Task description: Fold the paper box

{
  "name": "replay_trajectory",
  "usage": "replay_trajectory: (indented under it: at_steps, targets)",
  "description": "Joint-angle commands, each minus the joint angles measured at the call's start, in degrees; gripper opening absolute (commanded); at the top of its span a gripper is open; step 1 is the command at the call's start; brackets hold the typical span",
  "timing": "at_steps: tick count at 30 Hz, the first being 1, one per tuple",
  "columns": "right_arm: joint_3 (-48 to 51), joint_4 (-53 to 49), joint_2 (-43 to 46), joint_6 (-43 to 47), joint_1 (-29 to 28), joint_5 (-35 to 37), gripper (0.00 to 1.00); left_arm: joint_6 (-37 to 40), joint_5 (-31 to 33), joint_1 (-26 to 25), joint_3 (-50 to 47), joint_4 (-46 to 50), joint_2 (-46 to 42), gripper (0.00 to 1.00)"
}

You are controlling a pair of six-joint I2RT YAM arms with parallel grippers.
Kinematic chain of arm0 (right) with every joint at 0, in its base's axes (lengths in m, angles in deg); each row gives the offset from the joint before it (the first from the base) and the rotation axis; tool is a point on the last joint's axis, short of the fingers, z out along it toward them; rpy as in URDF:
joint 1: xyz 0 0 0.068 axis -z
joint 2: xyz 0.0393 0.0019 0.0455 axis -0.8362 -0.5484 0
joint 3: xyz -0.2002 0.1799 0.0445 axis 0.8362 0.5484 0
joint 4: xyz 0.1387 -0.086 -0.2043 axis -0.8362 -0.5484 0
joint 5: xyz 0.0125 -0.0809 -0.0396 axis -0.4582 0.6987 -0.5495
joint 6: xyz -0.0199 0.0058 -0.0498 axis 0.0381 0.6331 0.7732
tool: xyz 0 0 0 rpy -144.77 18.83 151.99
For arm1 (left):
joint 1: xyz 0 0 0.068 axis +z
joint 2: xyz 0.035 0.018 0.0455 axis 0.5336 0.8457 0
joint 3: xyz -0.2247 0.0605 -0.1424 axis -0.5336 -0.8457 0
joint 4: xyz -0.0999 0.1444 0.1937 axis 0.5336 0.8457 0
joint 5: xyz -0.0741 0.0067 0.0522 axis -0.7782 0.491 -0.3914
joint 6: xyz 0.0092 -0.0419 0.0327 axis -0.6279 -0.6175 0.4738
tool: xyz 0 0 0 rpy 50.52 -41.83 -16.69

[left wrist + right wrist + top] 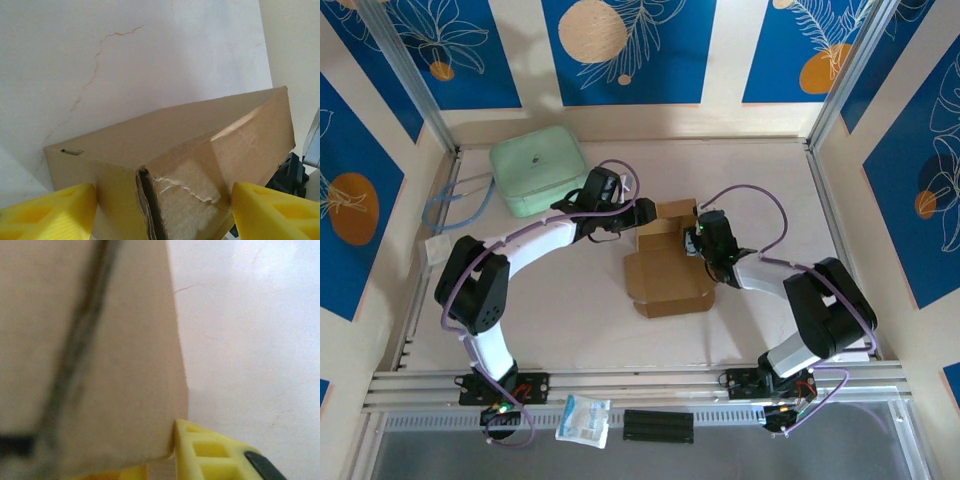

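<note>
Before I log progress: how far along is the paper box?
Done: the far end of the paper box is folded up into a walled corner. In hand: the left tool straddles that corner, open, while the right tool pinches a panel edge. Remaining: the near panel with its notched flaps lies flat on the table.

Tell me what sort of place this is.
Probably a lab robot cell: a left arm and right arm bolted to an aluminium rail, a table boxed in by blue printed panels, and a paper box being worked on.
</note>
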Motion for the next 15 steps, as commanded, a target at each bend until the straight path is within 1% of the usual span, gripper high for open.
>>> replay_trajectory:
  at_steps: [1, 4, 5, 7, 9, 15]
  targets:
    - [-1.8, -0.7, -1.6, 0.7, -1.1, 5.7, 0.10, 1.8, 0.0, -0.3, 1.3, 2.2, -0.5, 0.74]
    - [-2.6, -1.8, -2.4, 1.5, -1.7, 6.9, 0.03, 2.2, 0.2, -0.1, 2.1, 2.8, 0.2, 0.76]
    - [-3.0, -2.8, -2.7, 1.5, -2.0, 8.4, 0.00, 2.4, 0.4, 0.0, 2.6, 3.1, 0.4, 0.77]
    - [-4.1, -5.6, -3.4, 0.5, -2.9, 12.1, 0.00, 2.6, 0.7, 0.1, 3.2, 3.3, 0.8, 0.77]
    - [-4.2, -5.7, -4.2, 0.9, -3.8, 13.8, 0.00, 2.7, 0.6, 0.2, 3.7, 3.1, 1.4, 0.78]
    - [-5.4, -4.9, -5.8, 1.6, -4.6, 10.0, 0.00, 2.4, -0.3, 0.2, 4.7, 2.8, 3.6, 0.78]
